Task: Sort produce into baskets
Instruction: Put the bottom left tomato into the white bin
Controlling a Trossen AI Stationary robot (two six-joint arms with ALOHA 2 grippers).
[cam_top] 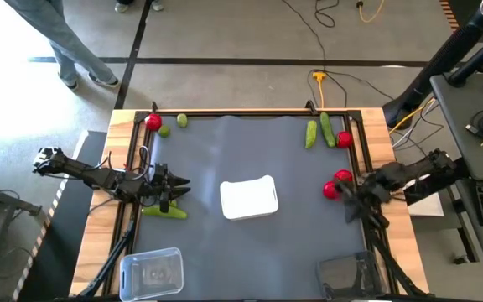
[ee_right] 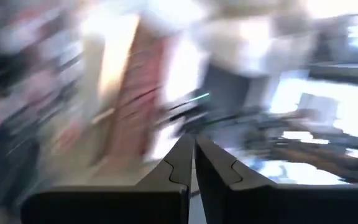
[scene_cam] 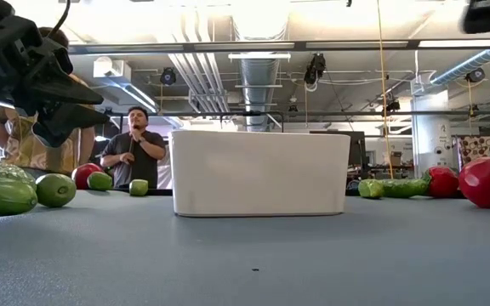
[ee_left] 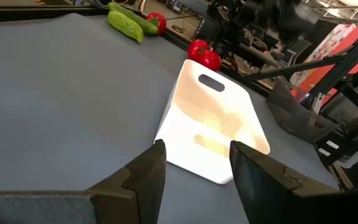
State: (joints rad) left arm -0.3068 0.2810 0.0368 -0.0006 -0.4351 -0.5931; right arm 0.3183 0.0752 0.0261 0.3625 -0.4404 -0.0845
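The white basket (cam_top: 247,199) stands mid-table, the clear one (cam_top: 152,273) near left, the dark smoky one (cam_top: 348,275) near right. A tomato (cam_top: 153,122) and two limes (cam_top: 165,130) lie far left; two cucumbers (cam_top: 319,132) and a tomato (cam_top: 343,140) far right; two tomatoes (cam_top: 337,183) lie at the right. My left gripper (ee_left: 194,165) hovers open at the left, beside a cucumber (cam_top: 164,211), facing the white basket (ee_left: 213,124). My right gripper (ee_right: 194,142) is shut and bare, raised by the two right tomatoes.
Black rails frame the mat, with a wooden border (cam_top: 124,126) outside them. People stand beyond the far edge (scene_cam: 134,149). Bare grey mat (cam_top: 225,151) lies between the far produce groups and around the white basket.
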